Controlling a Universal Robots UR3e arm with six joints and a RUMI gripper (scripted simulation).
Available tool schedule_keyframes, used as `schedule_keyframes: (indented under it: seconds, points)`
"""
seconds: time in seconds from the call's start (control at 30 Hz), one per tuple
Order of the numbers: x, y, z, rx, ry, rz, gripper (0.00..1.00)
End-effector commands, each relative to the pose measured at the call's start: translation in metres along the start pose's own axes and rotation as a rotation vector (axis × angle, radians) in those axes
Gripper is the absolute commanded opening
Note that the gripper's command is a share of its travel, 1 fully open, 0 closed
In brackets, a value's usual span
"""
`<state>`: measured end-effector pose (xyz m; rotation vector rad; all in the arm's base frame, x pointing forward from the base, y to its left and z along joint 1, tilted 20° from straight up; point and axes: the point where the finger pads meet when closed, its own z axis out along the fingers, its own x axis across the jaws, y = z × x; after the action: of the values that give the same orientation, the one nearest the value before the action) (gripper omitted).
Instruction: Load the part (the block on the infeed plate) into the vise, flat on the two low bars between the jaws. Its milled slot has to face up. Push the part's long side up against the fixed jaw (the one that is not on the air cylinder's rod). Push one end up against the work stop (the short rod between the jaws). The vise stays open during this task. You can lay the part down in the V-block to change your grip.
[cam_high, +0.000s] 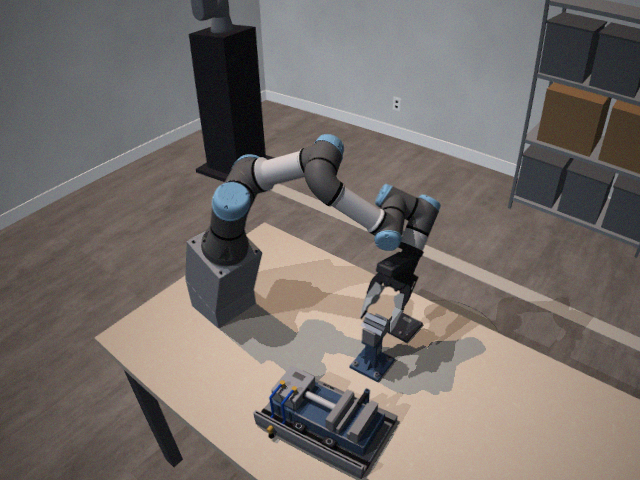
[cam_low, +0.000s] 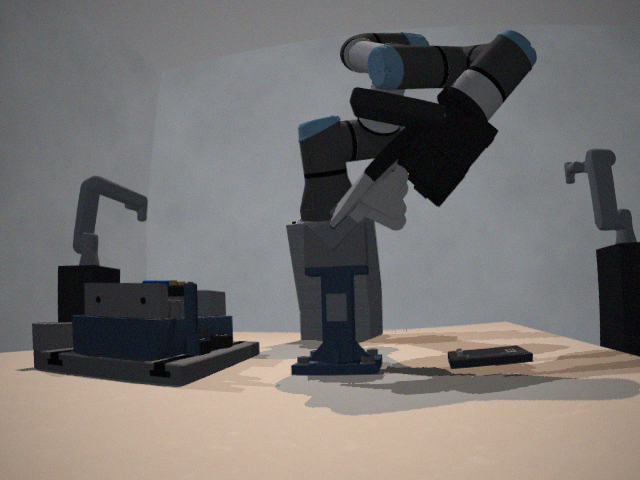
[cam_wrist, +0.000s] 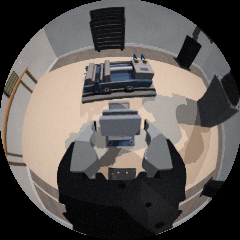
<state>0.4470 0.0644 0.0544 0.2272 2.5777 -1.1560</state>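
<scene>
The grey part (cam_high: 373, 323) lies in the top of the blue V-block stand (cam_high: 371, 356), tilted in the V as the exterior view shows (cam_low: 342, 233). My gripper (cam_high: 381, 313) hangs over it, open, with one finger on each side of the part. In the wrist view the part (cam_wrist: 120, 125) sits between the fingers of the gripper (cam_wrist: 120, 134) with a small gap on each side. The vise (cam_high: 325, 413) stands open near the table's front edge, with its air cylinder on the left; it also shows in the wrist view (cam_wrist: 117, 77). I cannot tell which way the slot faces.
The dark infeed plate (cam_high: 408, 328) lies flat behind the V-block, with nothing on it (cam_low: 489, 356). The arm's grey base (cam_high: 222, 289) stands at the table's back left. A shelf with boxes (cam_high: 584, 118) stands off the table at the far right.
</scene>
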Motion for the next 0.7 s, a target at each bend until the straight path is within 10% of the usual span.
schedule_keyframes:
  seconds: [0.0,0.67]
  points:
    - [-0.0006,0.0,-0.0004,-0.001,-0.002,0.002,0.51]
    - [0.0006,0.0022,0.0019,-0.011,-0.002,0.002,0.51]
